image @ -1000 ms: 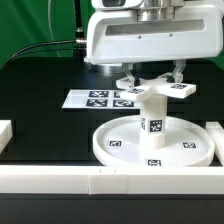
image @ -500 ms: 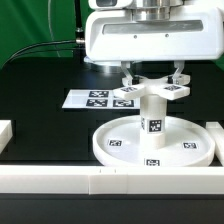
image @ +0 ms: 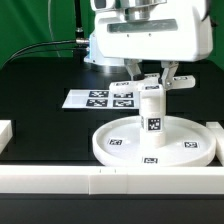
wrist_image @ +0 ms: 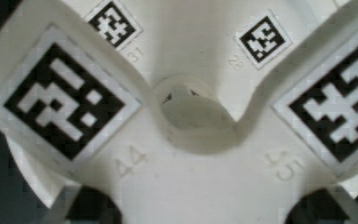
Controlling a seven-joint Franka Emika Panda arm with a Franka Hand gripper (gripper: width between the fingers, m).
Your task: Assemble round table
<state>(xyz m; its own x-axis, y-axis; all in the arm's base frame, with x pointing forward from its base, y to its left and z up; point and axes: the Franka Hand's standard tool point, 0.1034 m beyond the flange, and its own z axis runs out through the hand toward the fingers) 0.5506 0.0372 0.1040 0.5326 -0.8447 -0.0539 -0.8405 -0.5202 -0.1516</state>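
Cross piece [image: 150, 84] sits atop the upright post [image: 152, 112], directly between the jaws of the gripper [image: 152, 78], which are closed on its arms. Post stands centred on the round disc [image: 112, 143], near the marker board [image: 88, 99].

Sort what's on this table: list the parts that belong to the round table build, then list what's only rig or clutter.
Belongs to the build:
round disc
cylinder post, upright on the disc
cross piece on top of the post, at the gripper

Just lying about:
marker board
white border blocks
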